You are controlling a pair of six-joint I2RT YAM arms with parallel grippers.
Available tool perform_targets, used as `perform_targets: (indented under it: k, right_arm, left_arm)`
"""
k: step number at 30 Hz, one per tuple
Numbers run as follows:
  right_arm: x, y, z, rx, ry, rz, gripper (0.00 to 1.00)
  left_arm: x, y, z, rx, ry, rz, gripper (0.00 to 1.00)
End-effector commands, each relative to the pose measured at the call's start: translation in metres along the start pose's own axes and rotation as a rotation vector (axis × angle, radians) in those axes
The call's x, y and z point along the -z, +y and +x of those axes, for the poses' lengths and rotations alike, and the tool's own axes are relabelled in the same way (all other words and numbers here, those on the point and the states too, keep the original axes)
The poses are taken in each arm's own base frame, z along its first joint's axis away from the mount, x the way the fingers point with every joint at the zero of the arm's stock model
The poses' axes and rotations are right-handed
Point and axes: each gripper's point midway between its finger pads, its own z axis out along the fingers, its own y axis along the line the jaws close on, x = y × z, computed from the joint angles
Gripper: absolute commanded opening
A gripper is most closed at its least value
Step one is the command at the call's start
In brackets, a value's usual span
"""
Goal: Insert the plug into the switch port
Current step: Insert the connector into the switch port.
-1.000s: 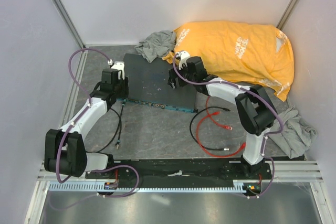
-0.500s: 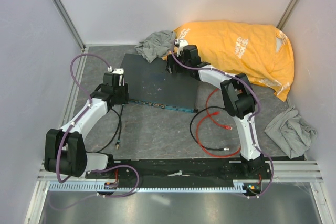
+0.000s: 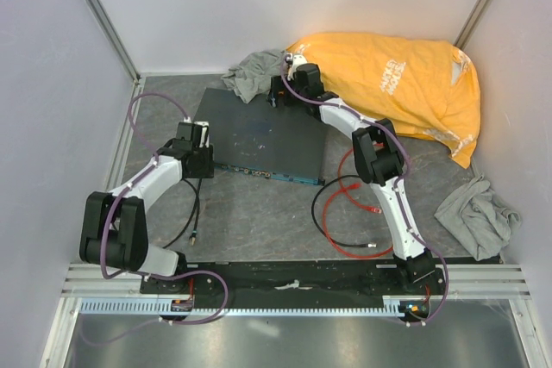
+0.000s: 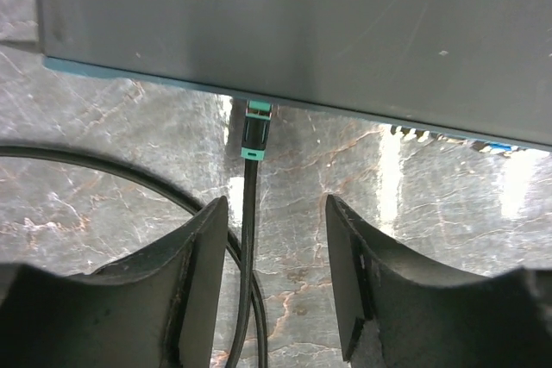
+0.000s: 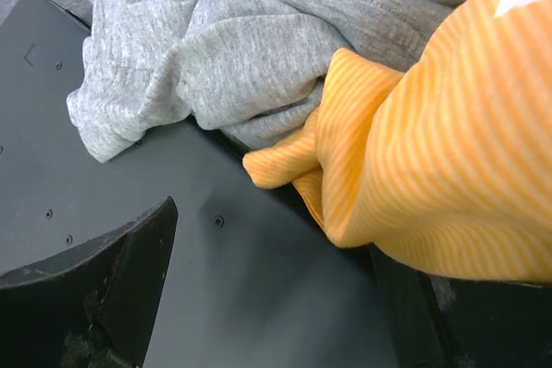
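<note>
The switch is a flat dark grey box point(image 3: 259, 131) with a blue-green front edge point(image 3: 267, 173) carrying the ports. The red cable point(image 3: 326, 217) lies on the floor right of the box, with the plug point(image 3: 375, 210) at its loose end, held by no gripper. My left gripper point(image 3: 198, 167) is open just in front of the box's left front edge point(image 4: 129, 71); its fingers point(image 4: 194, 286) straddle a black cable point(image 4: 247, 213) whose green plug point(image 4: 257, 131) sits in a port. My right gripper point(image 3: 276, 97) is open over the box's back edge point(image 5: 259, 299).
A grey cloth point(image 3: 254, 71) and a large orange cloth point(image 3: 388, 75) lie against the box's back; in the right wrist view the orange cloth point(image 5: 431, 144) covers my right finger. Another grey cloth point(image 3: 479, 213) lies at the right. A black cable point(image 3: 197, 204) trails toward me.
My right arm has stretched farther back, from the box's right side to its back edge by the cloths. My left gripper has shifted slightly nearer, to the front edge.
</note>
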Motion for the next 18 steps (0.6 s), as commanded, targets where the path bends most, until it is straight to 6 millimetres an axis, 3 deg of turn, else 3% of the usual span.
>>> perform_targets:
  k: [1,9,12,18]
  right_arm:
    - [-0.007,-0.072,0.023,-0.057,0.056,0.133,0.98]
    - [-0.005,-0.048,0.057,-0.115,0.172,-0.016,0.98]
    - [-0.004,-0.045,0.059,-0.114,0.180,-0.038,0.98]
    - [-0.002,-0.041,0.061,-0.105,0.189,-0.058,0.98]
  left_arm:
    - [-0.003,-0.005,-0.009,0.022,0.005,0.025,0.52]
    - [-0.019,-0.003,-0.006,0.045,0.060,0.059,0.41]
    - [-0.024,0.000,-0.006,0.041,0.076,0.053,0.31]
    - [-0.030,0.017,-0.007,0.059,0.097,-0.025,0.29]
